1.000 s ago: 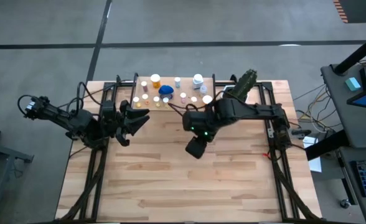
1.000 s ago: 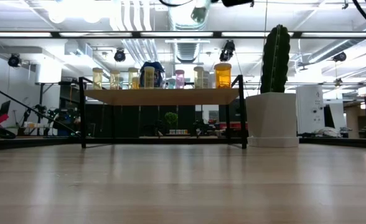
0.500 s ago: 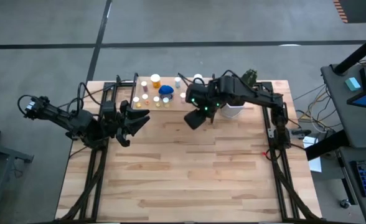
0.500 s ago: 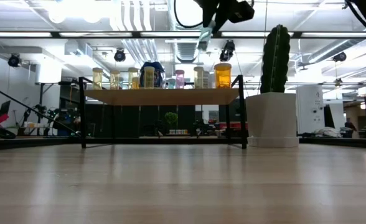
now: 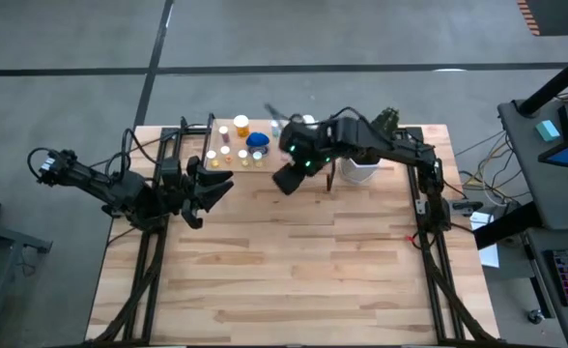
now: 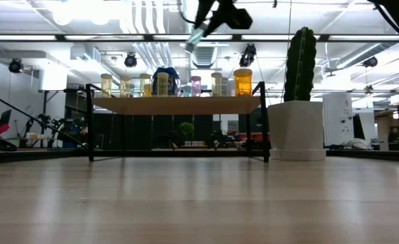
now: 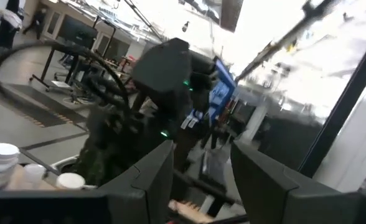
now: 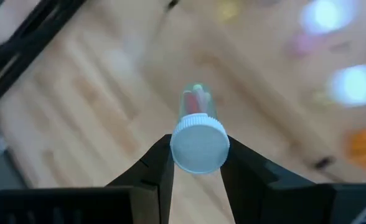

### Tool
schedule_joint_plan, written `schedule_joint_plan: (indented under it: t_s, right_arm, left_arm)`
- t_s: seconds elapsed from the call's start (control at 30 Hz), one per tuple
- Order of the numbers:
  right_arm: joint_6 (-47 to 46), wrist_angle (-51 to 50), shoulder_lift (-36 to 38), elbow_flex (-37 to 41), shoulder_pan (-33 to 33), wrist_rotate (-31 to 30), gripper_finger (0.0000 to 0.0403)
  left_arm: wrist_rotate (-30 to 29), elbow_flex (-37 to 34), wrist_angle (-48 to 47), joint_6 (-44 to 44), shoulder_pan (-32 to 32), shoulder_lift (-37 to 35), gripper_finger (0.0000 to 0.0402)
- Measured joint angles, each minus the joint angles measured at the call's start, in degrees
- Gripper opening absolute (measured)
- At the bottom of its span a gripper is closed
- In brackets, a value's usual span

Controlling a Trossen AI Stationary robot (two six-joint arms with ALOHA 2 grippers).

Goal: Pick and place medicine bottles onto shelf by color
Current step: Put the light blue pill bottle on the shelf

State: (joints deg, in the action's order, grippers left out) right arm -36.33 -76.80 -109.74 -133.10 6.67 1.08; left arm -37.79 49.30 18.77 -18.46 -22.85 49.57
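My right gripper (image 8: 197, 163) is shut on a small clear bottle with a white cap (image 8: 198, 144). It hangs high above the table in front of the shelf (image 6: 179, 105), seen in the high view (image 5: 286, 181) and the low view (image 6: 201, 28). The light-wood shelf on black legs carries several bottles, among them a blue one (image 5: 257, 141) and an orange one (image 6: 243, 81). My left gripper (image 5: 221, 184) stands open at the table's left with nothing between its fingers (image 7: 152, 180). My right gripper pinches the bottle at the sides of its white cap (image 8: 177, 149) between its two fingers. The bottle lies along the fingers, cap toward the wrist, its clear body (image 8: 197, 102) sticking out past them. It slants down toward the table, lifted clear (image 6: 194, 37).
A white pot (image 6: 298, 129) with a tall green cactus (image 5: 385, 121) stands right of the shelf. Black frame rails run along the table's left and right sides (image 5: 429, 242). Bare wooden tabletop (image 5: 294, 280) lies between the shelf and the near edge.
My right gripper has carried the bottle toward the far edge and then a little toward the table's left, nearer the shelf. It has tipped to a less steep slant. In the low view it has come into the picture at the top and gone left.
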Motion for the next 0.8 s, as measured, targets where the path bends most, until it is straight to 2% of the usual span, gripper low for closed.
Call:
schedule_joint_plan:
  t_s: [0.07, 0.17, 0.3, 0.4, 0.53, 0.67, 0.8]
  right_arm:
    - [0.12, -0.7, -1.06, -0.05, -0.63, 0.5, 0.0103]
    - [0.96, -0.32, -2.01, -0.09, -0.66, -0.32, 0.0103]
    - [3.1, 1.6, -3.54, -0.21, -1.23, -1.26, 0.0103]
    - [5.58, 2.18, -5.22, -0.24, -2.16, -1.08, 0.0103]
    - [10.0, 2.03, -6.99, -0.24, -5.18, -0.67, 0.0103]
    - [10.08, -1.96, -10.07, -0.01, -8.17, -0.57, 0.0102]
    - [10.29, -0.54, -13.74, 0.07, -9.0, -1.2, 0.0102]
  left_arm:
    - [0.97, 0.0, -2.25, 2.04, -0.04, -0.05, 0.0144]
    - [4.08, -0.04, -11.36, 3.56, -0.26, -1.16, 0.0144]
    - [4.5, -0.09, -25.34, -0.72, -0.33, -1.31, 0.0144]
    - [4.4, -0.28, -32.13, -1.57, -0.31, -0.39, 0.0144]
    - [5.28, -1.15, -35.94, -2.19, -0.59, 1.13, 0.0144]
    - [7.56, -3.12, -35.69, -2.27, -0.97, 2.22, 0.0144]
    - [7.52, -7.69, -34.65, -2.61, -1.2, 2.83, 0.0144]
